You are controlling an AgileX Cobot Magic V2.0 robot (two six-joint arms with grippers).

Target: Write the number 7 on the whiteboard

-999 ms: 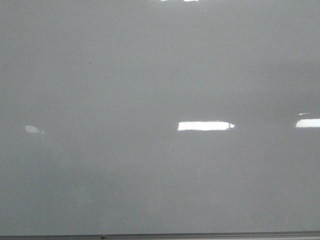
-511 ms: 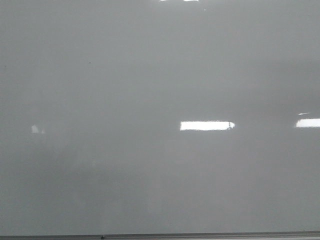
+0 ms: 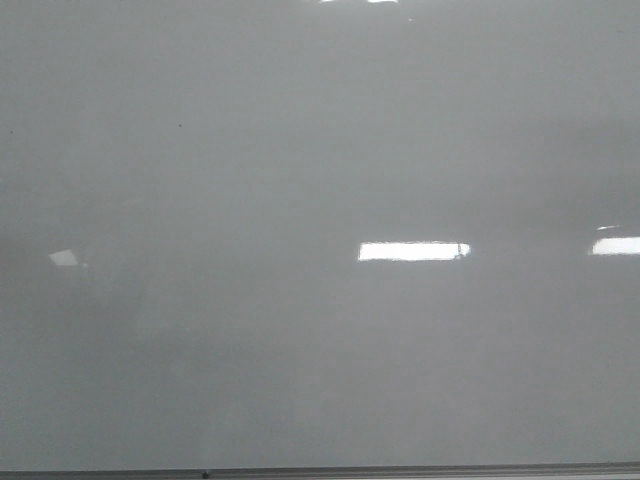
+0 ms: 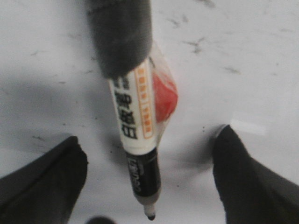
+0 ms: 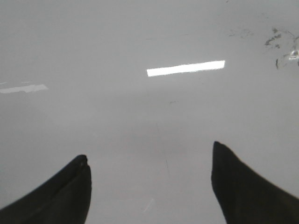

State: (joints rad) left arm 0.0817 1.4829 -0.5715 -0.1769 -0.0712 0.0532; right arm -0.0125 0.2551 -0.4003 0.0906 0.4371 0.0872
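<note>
The whiteboard [image 3: 300, 150] fills the front view, glossy grey-white, with a thin dark bottom edge [image 3: 400, 470]. No number 7 or other marker line shows on it. Neither arm shows in the front view. In the left wrist view a black-tipped marker [image 4: 135, 116] with a white printed barrel hangs from a grey sleeve between the fingers. Its uncapped tip [image 4: 150, 216] points at the board [image 4: 261, 70]. My left gripper [image 4: 150, 134] has its jaws wide apart, not touching the marker. My right gripper [image 5: 149, 151] is open and empty over the board [image 5: 140, 107].
Bright rectangular glare patches [image 3: 413, 251] lie on the board at mid right and the far right edge. Faint old smudges [image 5: 275, 39] and specks [image 4: 196, 44] mark the surface in the wrist views.
The small pale reflection at the board's left has changed shape and shifted a little. No line has appeared on the board.
</note>
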